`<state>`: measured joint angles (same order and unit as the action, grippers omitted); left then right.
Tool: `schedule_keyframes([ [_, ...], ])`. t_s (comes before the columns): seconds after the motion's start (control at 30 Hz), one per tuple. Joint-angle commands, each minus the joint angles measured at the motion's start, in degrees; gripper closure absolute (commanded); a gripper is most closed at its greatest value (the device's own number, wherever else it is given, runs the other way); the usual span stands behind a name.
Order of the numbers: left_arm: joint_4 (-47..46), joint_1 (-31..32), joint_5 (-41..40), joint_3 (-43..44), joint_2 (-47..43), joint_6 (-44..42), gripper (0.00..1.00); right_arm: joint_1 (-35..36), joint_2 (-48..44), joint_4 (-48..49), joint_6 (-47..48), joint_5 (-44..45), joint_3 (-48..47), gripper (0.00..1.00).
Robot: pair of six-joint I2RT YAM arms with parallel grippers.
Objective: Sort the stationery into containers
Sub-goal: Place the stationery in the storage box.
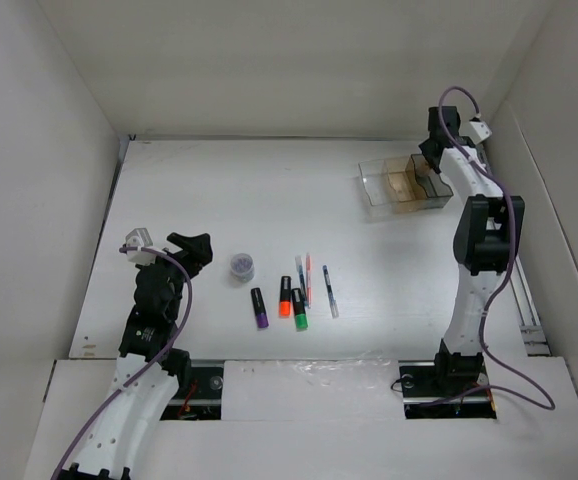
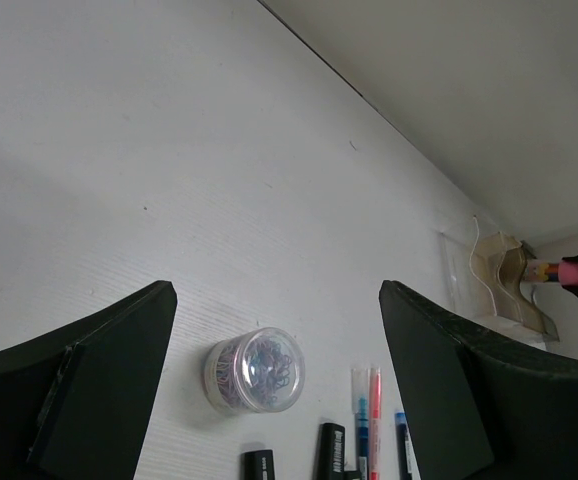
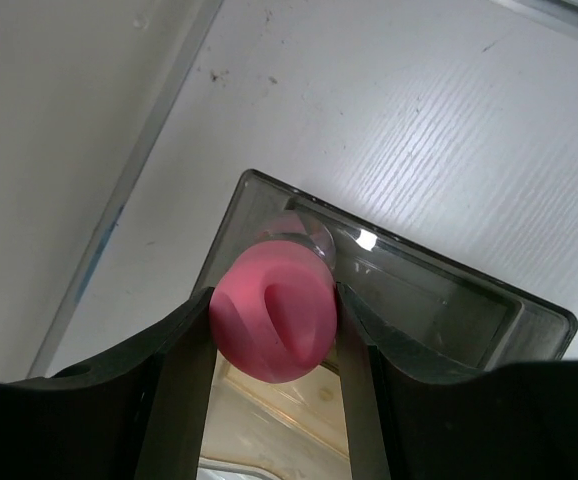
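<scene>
My right gripper (image 3: 274, 330) is shut on the pink-capped bottle (image 3: 272, 322) and holds it over the smoky dark compartment of the transparent organiser (image 3: 529, 315), which stands at the table's back right (image 1: 381, 186). The bottle also shows far off in the left wrist view (image 2: 566, 272). My left gripper (image 2: 277, 330) is open and empty, just left of the tiny round clear jar (image 1: 241, 265) (image 2: 256, 370). The purple (image 1: 259, 308), orange (image 1: 285, 297) and green (image 1: 298, 309) highlighters lie in a row in the middle, with three thin pens (image 1: 305, 280) to their right.
White walls close the table in on the left, back and right. A metal rail (image 1: 525, 305) runs along the right edge beside the right arm.
</scene>
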<state>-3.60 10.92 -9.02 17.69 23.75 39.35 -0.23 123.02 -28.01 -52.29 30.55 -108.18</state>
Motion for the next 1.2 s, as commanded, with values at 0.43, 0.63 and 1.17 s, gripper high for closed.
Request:
schedule_keyframes([
  [0.43, -3.6, 0.3, 0.8, -0.7, 0.0, -0.9, 0.19, -0.1, 1.1, -4.7, 0.5, -5.4, -11.0, 0.15],
  [0.63, -3.6, 0.3, 0.8, -0.7, 0.0, -0.9, 0.19, -0.1, 1.6, -6.3, 1.8, -5.4, -14.3, 0.15],
  [1.17, -6.4, 0.3, 1.3, -1.8, 2.2, -0.9, 0.19, 5.0, -13.5, 2.8, 3.5, -4.3, -1.6, 0.21],
])
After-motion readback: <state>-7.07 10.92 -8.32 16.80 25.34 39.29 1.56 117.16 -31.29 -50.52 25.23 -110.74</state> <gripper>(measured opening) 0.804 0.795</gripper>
